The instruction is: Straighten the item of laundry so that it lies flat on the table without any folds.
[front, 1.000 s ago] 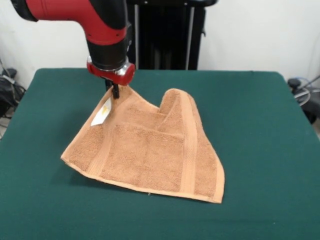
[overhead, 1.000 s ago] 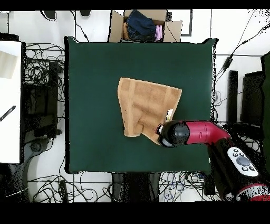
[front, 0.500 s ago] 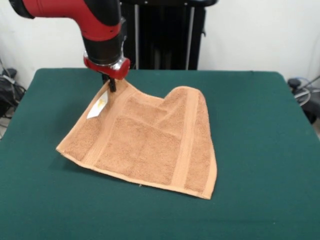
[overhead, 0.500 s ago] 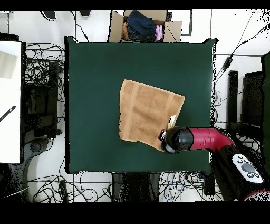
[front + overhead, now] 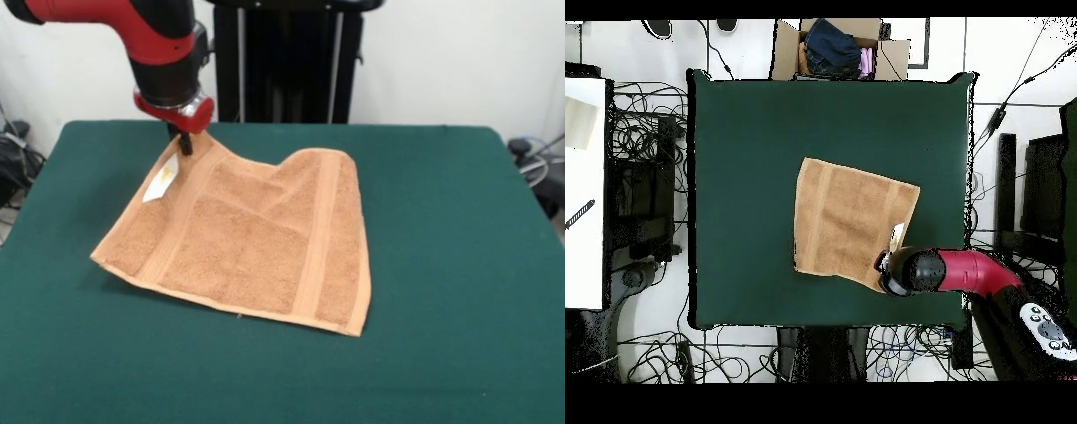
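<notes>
The orange-tan towel lies on the green table, mostly spread out, with one far corner lifted. My gripper is shut on that lifted corner at the far left of the front view. A small white label hangs just below the held corner. A shallow fold crosses the towel's far middle. In the overhead view the towel sits right of the table's middle, and the arm's red end covers its corner nearest the robot's base, hiding the gripper there.
The black pedestal stands behind the table's far edge. A cardboard box with clothes sits beyond the table's top edge in the overhead view. Cables lie on the floor around the table.
My gripper has pulled the held corner further left and away in the front view. The towel has slid with it and the raised fold on its far side has flattened out.
</notes>
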`<control>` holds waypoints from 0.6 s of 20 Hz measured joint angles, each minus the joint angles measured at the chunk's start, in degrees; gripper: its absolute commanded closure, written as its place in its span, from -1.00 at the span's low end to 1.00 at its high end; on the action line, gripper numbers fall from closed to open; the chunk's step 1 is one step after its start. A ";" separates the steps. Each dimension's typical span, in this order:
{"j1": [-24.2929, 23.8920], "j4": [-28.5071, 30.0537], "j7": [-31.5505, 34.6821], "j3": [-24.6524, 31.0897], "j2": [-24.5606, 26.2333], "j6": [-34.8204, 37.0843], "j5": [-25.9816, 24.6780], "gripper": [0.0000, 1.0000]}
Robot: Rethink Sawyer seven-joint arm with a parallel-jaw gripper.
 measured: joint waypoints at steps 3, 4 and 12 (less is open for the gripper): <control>-0.53 0.01 0.00 0.01 -0.02 0.00 -0.92 1.00; -0.67 0.01 0.00 0.02 -0.01 0.00 -1.37 1.00; -2.64 -0.01 -0.39 0.31 0.93 -0.01 -5.82 1.00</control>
